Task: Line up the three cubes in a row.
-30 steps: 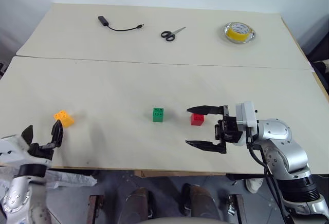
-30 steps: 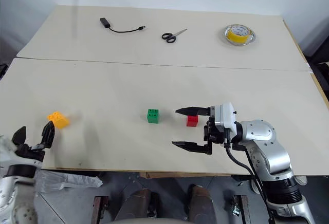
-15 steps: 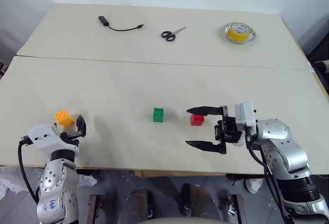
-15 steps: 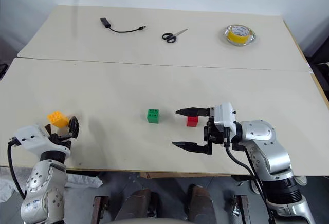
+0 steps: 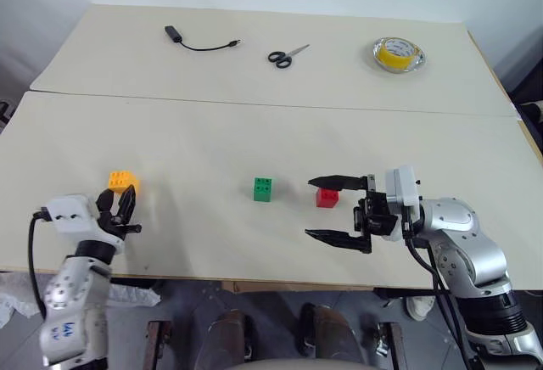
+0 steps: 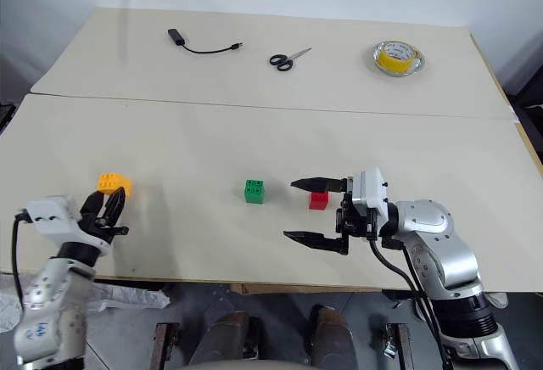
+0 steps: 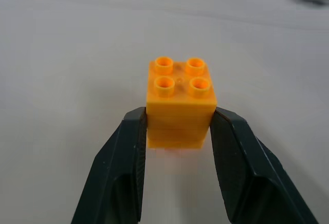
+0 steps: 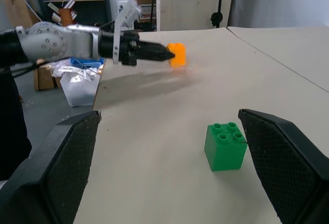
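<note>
My left gripper (image 5: 125, 202) is shut on the yellow-orange cube (image 5: 123, 182) near the table's front left; in the left wrist view both black fingers (image 7: 123, 157) press the sides of the cube (image 7: 181, 103), studs up. The green cube (image 5: 263, 188) stands alone at mid-table, and shows again (image 8: 225, 146) in the right wrist view. The red cube (image 5: 326, 197) sits just right of it, behind the far finger of my right gripper (image 5: 311, 209). That gripper is open wide, points left and holds nothing.
On the far board lie a black cable (image 5: 199, 41), scissors (image 5: 287, 54) and a yellow tape roll (image 5: 397, 53). A seam (image 5: 271, 105) runs across between the two boards. The table's front edge (image 5: 254, 281) is just below both grippers.
My left gripper swung in from the table's edge, reached the yellow-orange cube and shut on it; the cube shifted a little right and away. The right arm has not moved.
</note>
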Controlling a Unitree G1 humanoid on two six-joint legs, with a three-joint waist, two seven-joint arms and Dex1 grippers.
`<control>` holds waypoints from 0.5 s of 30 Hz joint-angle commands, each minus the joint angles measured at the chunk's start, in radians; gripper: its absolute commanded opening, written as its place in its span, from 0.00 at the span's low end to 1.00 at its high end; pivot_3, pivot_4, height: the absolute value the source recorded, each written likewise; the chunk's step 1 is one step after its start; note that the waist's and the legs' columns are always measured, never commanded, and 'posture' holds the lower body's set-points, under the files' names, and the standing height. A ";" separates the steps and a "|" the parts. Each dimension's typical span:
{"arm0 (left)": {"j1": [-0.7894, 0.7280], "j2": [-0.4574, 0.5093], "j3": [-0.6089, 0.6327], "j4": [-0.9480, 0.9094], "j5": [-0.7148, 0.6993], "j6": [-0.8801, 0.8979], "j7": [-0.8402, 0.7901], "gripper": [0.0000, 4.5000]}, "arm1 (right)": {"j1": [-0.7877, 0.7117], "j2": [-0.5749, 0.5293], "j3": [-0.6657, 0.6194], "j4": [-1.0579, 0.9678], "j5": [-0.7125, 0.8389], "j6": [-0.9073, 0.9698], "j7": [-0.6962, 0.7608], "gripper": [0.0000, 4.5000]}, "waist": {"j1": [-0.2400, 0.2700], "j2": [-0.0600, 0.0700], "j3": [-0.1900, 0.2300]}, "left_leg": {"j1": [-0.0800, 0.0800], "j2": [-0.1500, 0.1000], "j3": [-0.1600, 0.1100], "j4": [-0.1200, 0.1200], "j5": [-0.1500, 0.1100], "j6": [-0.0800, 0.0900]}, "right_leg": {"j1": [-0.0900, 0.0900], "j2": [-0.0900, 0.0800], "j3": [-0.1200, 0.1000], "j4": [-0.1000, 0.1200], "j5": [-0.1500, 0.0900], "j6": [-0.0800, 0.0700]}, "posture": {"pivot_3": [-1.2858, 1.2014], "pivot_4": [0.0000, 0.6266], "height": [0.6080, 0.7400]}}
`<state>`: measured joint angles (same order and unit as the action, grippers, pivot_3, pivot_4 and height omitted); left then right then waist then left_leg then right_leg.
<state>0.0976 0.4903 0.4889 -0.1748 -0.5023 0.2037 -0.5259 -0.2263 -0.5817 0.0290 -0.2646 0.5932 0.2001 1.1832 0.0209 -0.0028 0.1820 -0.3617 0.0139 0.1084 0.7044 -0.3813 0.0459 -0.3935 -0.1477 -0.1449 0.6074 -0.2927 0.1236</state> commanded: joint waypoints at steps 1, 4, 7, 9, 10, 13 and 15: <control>-0.070 0.147 -0.047 0.059 -0.049 -0.094 -0.347 0.32 | 0.010 -0.032 -0.055 -0.015 0.015 0.000 0.000 1.00 | 0.003 0.001 0.001 | 0.000 0.000 0.000 0.000 0.000 0.000 | 0.000 0.000 -0.001 0.000 0.000 0.000 | 0.52 0.24 1.00; -0.200 0.214 -0.131 0.195 -0.020 -0.185 -0.535 0.32 | 0.046 -0.070 -0.091 -0.017 0.021 -0.003 0.022 1.00 | 0.007 0.004 0.000 | 0.000 -0.003 0.000 0.000 0.000 0.000 | 0.000 -0.001 0.000 0.000 0.000 0.000 | 0.52 0.24 1.00; -0.424 0.267 -0.299 0.458 0.062 -0.251 -0.805 0.32 | 0.110 -0.125 -0.154 -0.014 0.016 -0.015 0.039 1.00 | 0.006 0.004 0.000 | -0.001 -0.004 0.000 0.000 0.000 0.000 | 0.000 -0.001 -0.003 0.000 0.000 0.000 | 0.52 0.24 1.00; -0.550 0.282 -0.381 0.645 0.141 -0.342 -0.917 0.32 | 0.138 -0.136 -0.177 -0.023 0.016 -0.019 0.029 1.00 | 0.002 0.004 0.000 | -0.003 -0.007 0.001 0.000 0.000 0.001 | -0.001 0.001 -0.006 0.000 0.000 0.001 | 0.52 0.24 1.00; -0.609 0.279 -0.405 0.736 0.175 -0.390 -0.942 0.32 | 0.153 -0.135 -0.182 -0.037 0.017 -0.018 0.020 1.00 | 0.000 0.004 0.000 | -0.004 -0.007 0.003 0.000 0.000 0.000 | -0.001 0.001 -0.007 -0.001 0.000 0.001 | 0.52 0.24 1.00; -0.759 0.248 -0.445 0.975 0.244 -0.519 -0.969 0.32 | 0.202 -0.125 -0.199 -0.085 0.022 -0.010 -0.012 1.00 | -0.017 0.004 0.000 | -0.004 -0.004 0.010 -0.001 0.001 -0.001 | -0.002 0.003 -0.010 -0.001 0.000 0.001 | 0.52 0.24 1.00; -0.830 0.223 -0.464 1.083 0.273 -0.564 -0.989 0.32 | 0.238 -0.122 -0.211 -0.112 0.023 -0.011 -0.030 1.00 | -0.020 0.003 0.000 | -0.006 -0.004 0.009 -0.002 0.001 -0.002 | -0.003 0.004 -0.012 -0.001 0.000 0.000 | 0.52 0.24 1.00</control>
<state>-0.7122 0.7141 0.0289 0.8573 -0.2509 -0.3174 -1.4943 0.0035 -0.7068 -0.1535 -0.3267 0.5966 0.1968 1.1659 0.0007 0.0006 0.1824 -0.3681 0.0106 0.1177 0.7029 -0.3802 0.0442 -0.3972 -0.1440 -0.1577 0.6065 -0.2931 0.1237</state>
